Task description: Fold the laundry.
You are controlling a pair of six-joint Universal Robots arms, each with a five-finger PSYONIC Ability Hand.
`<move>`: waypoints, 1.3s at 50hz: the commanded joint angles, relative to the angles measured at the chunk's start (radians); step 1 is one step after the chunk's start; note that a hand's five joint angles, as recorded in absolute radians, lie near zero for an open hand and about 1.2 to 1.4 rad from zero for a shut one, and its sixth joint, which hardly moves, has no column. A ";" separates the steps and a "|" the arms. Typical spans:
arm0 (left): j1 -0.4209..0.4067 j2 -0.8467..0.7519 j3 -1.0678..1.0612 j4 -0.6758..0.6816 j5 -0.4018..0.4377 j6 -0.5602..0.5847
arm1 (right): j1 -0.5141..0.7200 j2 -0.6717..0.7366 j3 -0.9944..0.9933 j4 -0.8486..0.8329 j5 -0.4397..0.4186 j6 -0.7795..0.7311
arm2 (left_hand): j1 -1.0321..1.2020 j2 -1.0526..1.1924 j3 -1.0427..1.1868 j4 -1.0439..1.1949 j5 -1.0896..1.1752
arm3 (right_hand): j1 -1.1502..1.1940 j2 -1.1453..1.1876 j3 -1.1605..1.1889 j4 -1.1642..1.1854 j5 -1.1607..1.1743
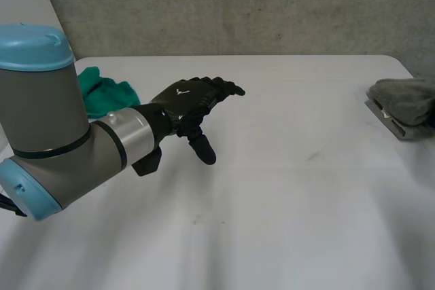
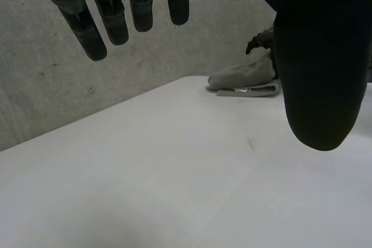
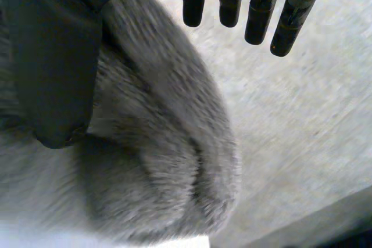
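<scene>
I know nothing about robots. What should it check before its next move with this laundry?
1. Left hand empty: ok, fingers straight, holding nothing above the table.
2. Right hand open: ok, fingers straight.
3. Right hand over the grey cloth: ok, cloth lies under its palm.
4. Right hand touching that cloth: cannot tell.
5. Grey cloth spread flat: not ok, bunched in a heap near the table's edge.
6. Green cloth clear of the hands: ok, it lies beyond the left arm.

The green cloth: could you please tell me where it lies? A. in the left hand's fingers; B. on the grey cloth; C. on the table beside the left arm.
C: the green cloth lies on the table by the left arm, apart from the open left hand.
</scene>
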 commanded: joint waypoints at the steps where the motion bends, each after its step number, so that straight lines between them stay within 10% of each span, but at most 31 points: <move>1: 0.000 0.015 -0.001 -0.001 0.000 0.000 | -0.007 -0.155 0.172 0.176 0.002 -0.069 | 0.032 0.018 0.010 0.020 0.002 | -0.030 -0.047 -0.040 -0.063 -0.068; 18: 0.043 0.149 -0.014 0.149 -0.109 0.012 | -0.075 -0.574 0.406 -0.048 0.029 -0.346 | 0.023 0.009 0.001 0.011 -0.006 | -0.030 -0.047 -0.040 -0.063 -0.068; 28: 0.290 0.158 0.006 0.306 -0.106 0.045 | 0.241 -0.746 0.654 -0.235 -0.178 -0.128 | 0.023 0.009 0.001 0.011 -0.006 | -0.030 -0.047 -0.040 -0.063 -0.068; 43: 0.609 -0.364 0.267 0.320 0.121 0.321 | 0.554 -0.855 1.113 -0.326 -0.265 -0.112 | 0.090 0.076 0.069 0.078 0.061 | -0.030 -0.047 -0.040 -0.063 -0.068; 65: 0.665 -0.693 0.505 0.470 0.185 0.345 | 0.534 -0.895 1.384 -0.386 -0.279 -0.114 | 0.252 0.238 0.230 0.240 0.222 | -0.030 -0.047 -0.040 -0.063 -0.068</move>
